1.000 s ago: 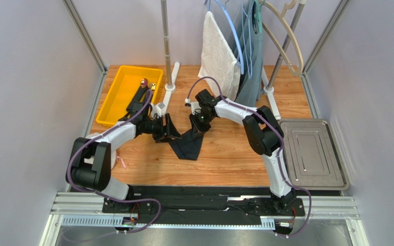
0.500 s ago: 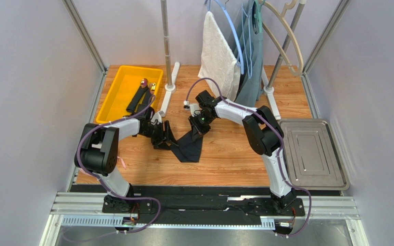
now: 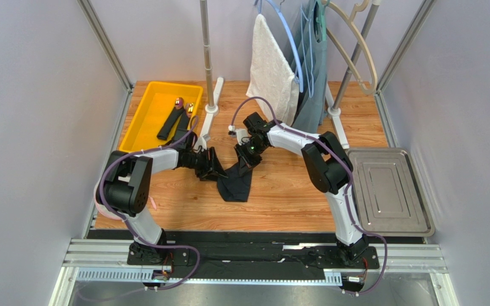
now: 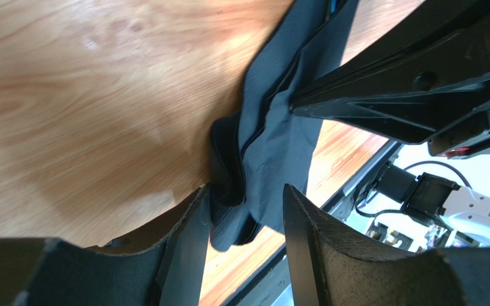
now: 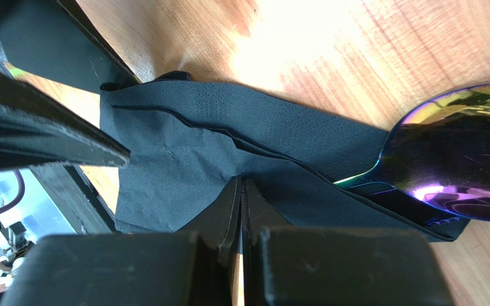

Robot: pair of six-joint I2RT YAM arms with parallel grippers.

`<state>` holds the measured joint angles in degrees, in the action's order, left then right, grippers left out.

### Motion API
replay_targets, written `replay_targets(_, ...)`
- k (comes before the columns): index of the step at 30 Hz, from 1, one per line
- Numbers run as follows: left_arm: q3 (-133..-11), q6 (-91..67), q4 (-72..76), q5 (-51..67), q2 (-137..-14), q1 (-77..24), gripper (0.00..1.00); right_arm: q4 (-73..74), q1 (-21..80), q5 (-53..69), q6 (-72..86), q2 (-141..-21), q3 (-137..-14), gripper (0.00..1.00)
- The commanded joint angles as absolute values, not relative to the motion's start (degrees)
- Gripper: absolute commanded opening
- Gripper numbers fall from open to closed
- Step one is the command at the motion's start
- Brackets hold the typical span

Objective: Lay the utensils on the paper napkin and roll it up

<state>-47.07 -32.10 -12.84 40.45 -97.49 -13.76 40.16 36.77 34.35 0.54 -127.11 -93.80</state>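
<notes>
Now right pincer (image 5: 241, 185) clamps paper napkin (image 5: 183, 146); left pincer (image 4: 247, 197) parted, straddling edge.

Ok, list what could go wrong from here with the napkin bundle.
1. The spoon pokes its head out of the paper napkin; a tug could slide it free.
2. The right gripper pinches the thin sheet while the left gripper, jaws apart, straddles a bunched fold; opposite pulls might tear it.
3. Other utensils lie in the yellow bin, already wrapped.
</notes>
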Motion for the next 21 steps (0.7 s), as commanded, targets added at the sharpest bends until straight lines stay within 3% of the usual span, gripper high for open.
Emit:
replay_targets(1,-46.50,-33.39,-9.32,41.31,-97.03,-14.59,0.56,43.77,37.35,29.35,-1.58,-130.69,-92.55,0.01)
replay_targets(5,-45.62,-35.85,-7.21,43.93,-98.44,-14.50,0.57,43.59,37.35,29.27,-1.41,-130.69,-92.55,0.01)
replay_targets(15,-45.71,-38.14,-4.57,48.42,-94.39,-14.59,0.40,43.51,37.35,29.18,-1.49,-130.69,-92.46,0.01)
replay_targets(18,-45.96,-37.36,-5.97,47.38,-95.62,-14.59,0.53,43.42,37.35,29.27,-1.49,-130.69,-92.37,0.01)
replay_targets(21,-46.23,-36.48,-7.82,45.97,-97.20,-14.59,0.54,43.33,37.35,29.27,-1.32,-130.78,-92.37,0.01)
